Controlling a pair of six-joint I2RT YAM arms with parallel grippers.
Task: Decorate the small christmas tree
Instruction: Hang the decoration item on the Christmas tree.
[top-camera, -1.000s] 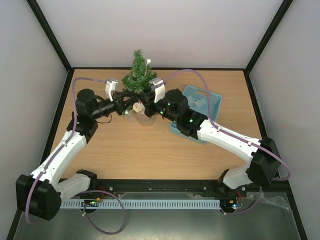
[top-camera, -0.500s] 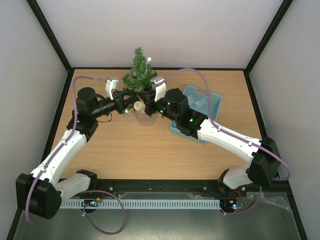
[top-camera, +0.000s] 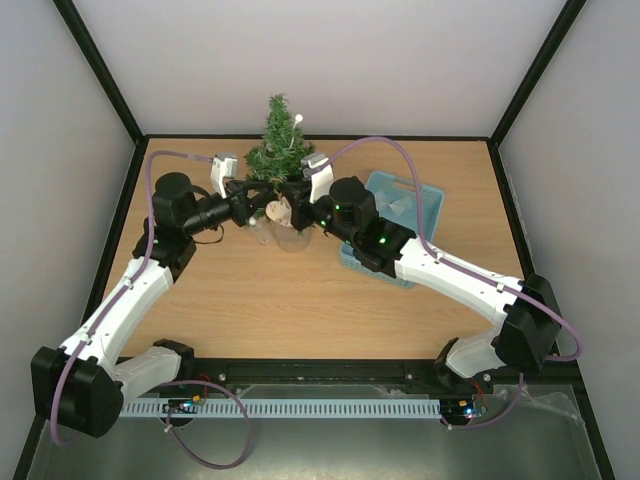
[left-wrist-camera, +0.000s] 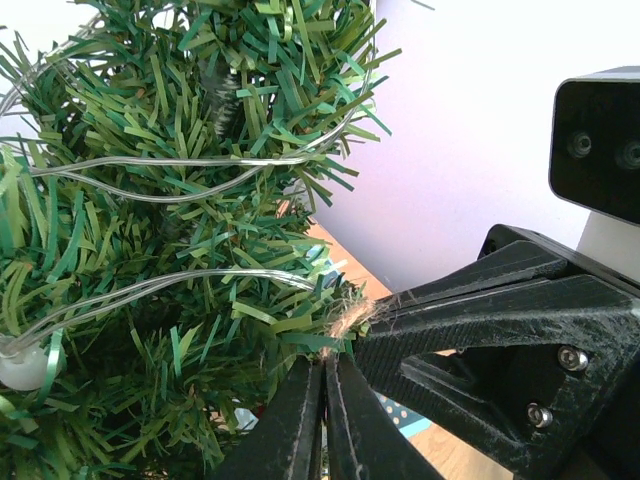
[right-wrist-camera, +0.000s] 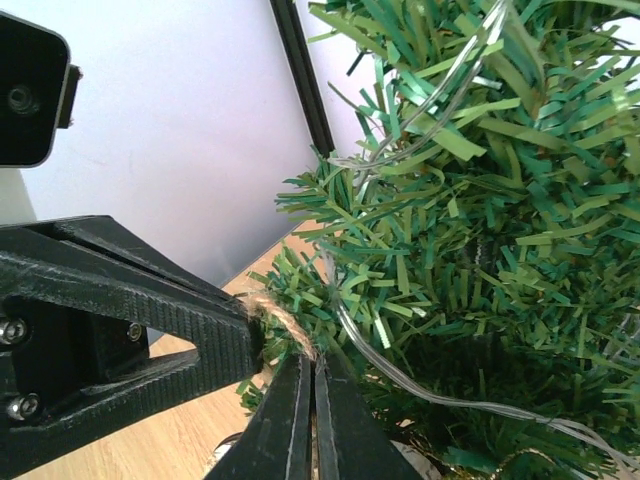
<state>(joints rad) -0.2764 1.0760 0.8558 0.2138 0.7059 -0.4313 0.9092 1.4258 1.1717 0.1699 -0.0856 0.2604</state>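
Twine (left-wrist-camera: 347, 318) stayed pinched by the left gripper (left-wrist-camera: 325, 362) and right gripper (right-wrist-camera: 308, 362) (tips nearly touching, both clamped shut) at low branches of the small christmas tree (top-camera: 277, 140), mid-back on the table (top-camera: 300, 290); nothing had visibly shifted.

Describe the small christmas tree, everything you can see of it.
The small christmas tree stands upright at the far edge of the table, conical, with dark green flat plastic-looking needles. A clear light string with white bulbs winds through its branches. I cannot make out its base behind the arms. The left gripper and right gripper, both shut, meet at its lower branch tips, pinching a tan twine strand there.
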